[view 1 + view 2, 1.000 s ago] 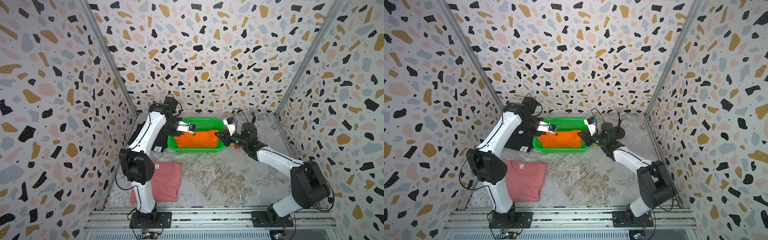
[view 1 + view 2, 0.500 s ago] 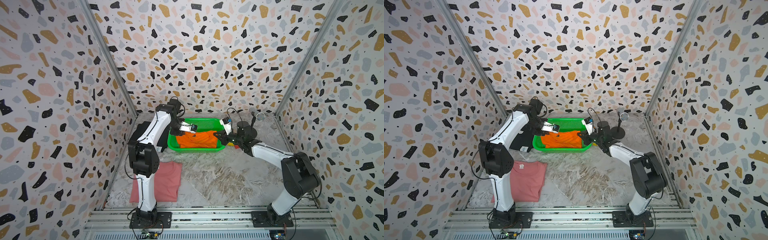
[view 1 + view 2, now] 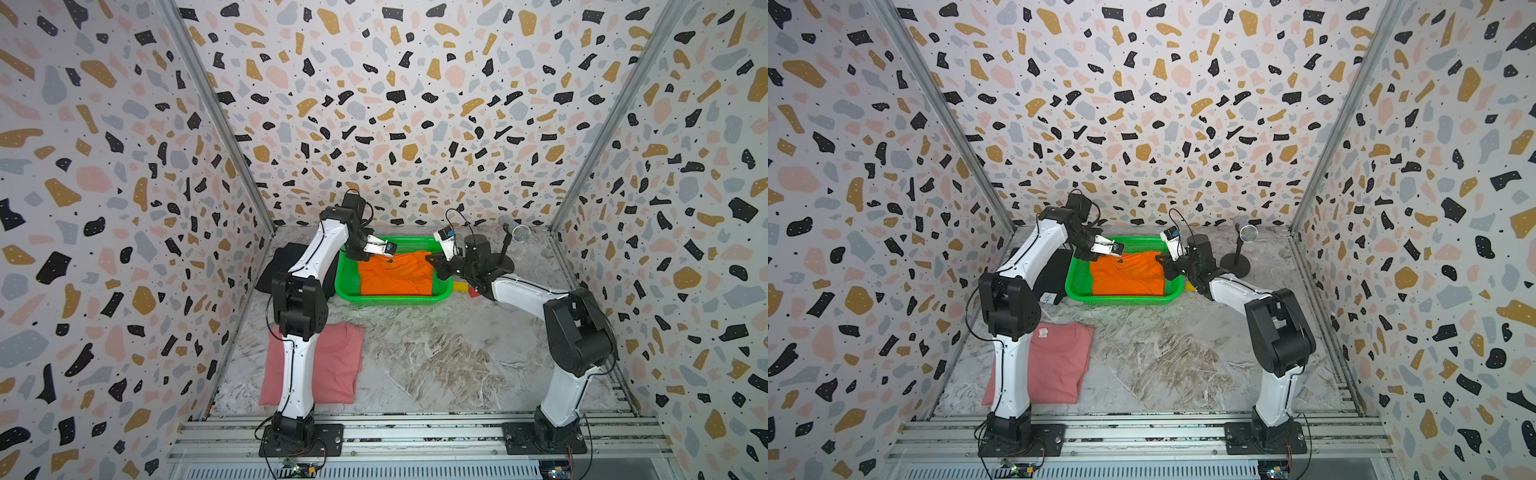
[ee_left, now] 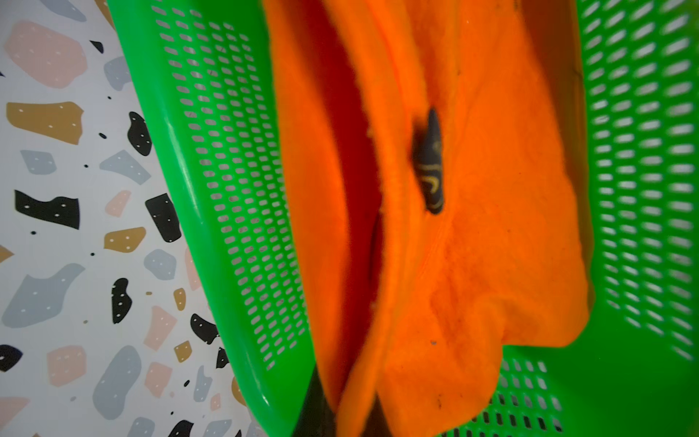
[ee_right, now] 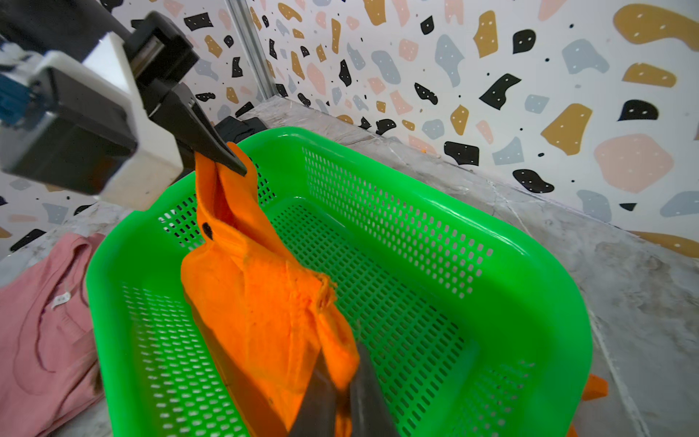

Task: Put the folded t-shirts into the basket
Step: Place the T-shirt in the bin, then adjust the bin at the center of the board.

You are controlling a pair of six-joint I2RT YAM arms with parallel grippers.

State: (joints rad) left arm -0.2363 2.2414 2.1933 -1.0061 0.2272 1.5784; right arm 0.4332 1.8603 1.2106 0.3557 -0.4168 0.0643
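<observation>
Orange shirt (image 3: 395, 276) sags low inside the basket (image 3: 395, 300), stretched side to side between my arms: left gripper (image 5: 227, 162) pinches its corner near the basket's left wall, right gripper (image 5: 340, 374) clamps the opposite corner by the right wall.

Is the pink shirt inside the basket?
No, the pink shirt lies flat on the table, outside the green basket.
</observation>
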